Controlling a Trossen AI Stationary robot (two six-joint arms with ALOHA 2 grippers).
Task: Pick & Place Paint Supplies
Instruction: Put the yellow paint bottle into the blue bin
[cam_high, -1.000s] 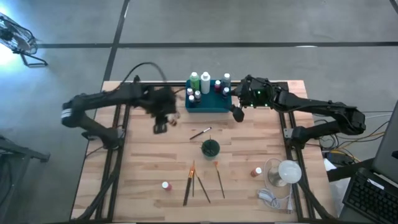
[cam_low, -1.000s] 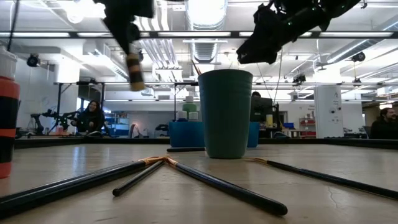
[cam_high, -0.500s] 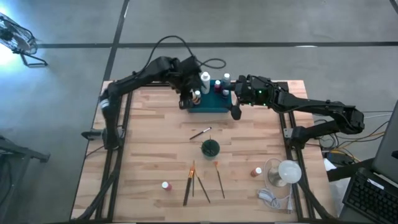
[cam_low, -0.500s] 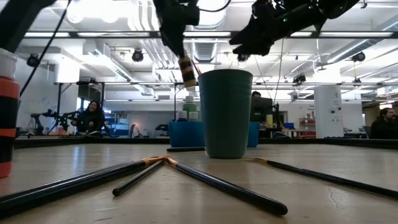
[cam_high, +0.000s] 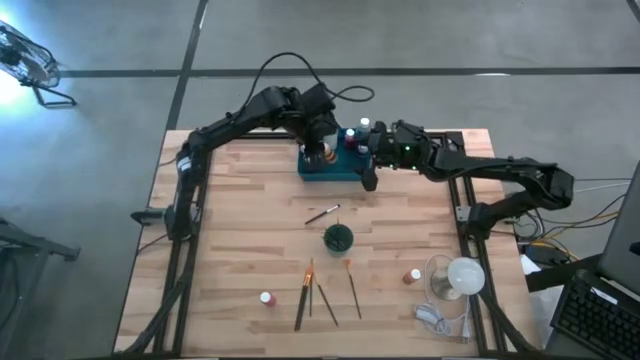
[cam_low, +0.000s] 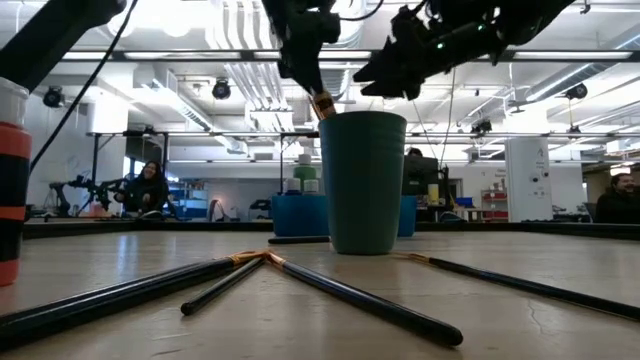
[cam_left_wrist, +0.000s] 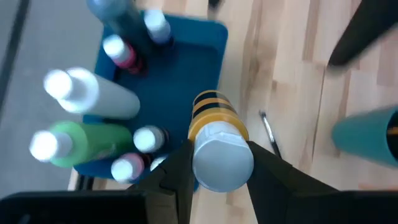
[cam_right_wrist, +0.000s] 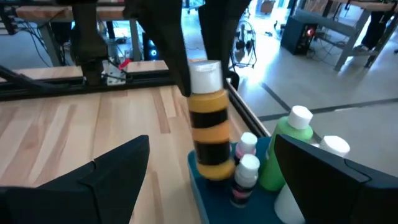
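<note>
Your left claw (cam_left_wrist: 217, 165) is gripping a yellow bottle with black bands and a white cap (cam_left_wrist: 217, 146), fingers pressing on either side just under the cap, and it is holding that bottle above the blue tray (cam_high: 345, 168) at the far edge of the tabletop (cam_high: 240, 230). Inside the tray you are seeing a green bottle (cam_left_wrist: 78, 143), a tall pale grey bottle (cam_left_wrist: 93, 94) and several small white-capped bottles (cam_left_wrist: 146, 138) standing together. Your right claw (cam_high: 369, 180) is hanging just beside the tray on its right end, fingers spread wide and gripping nothing. On the near half of the tabletop, a dark green cup (cam_high: 338, 238) is standing with one paintbrush (cam_high: 322, 214) lying between it and the tray, and more paintbrushes (cam_high: 318, 290) are lying fanned out closer in. Two small bottles are sitting apart on the wood, one pink (cam_high: 267, 298) to the left of the brushes and one orange (cam_high: 413, 275) to the right.
</note>
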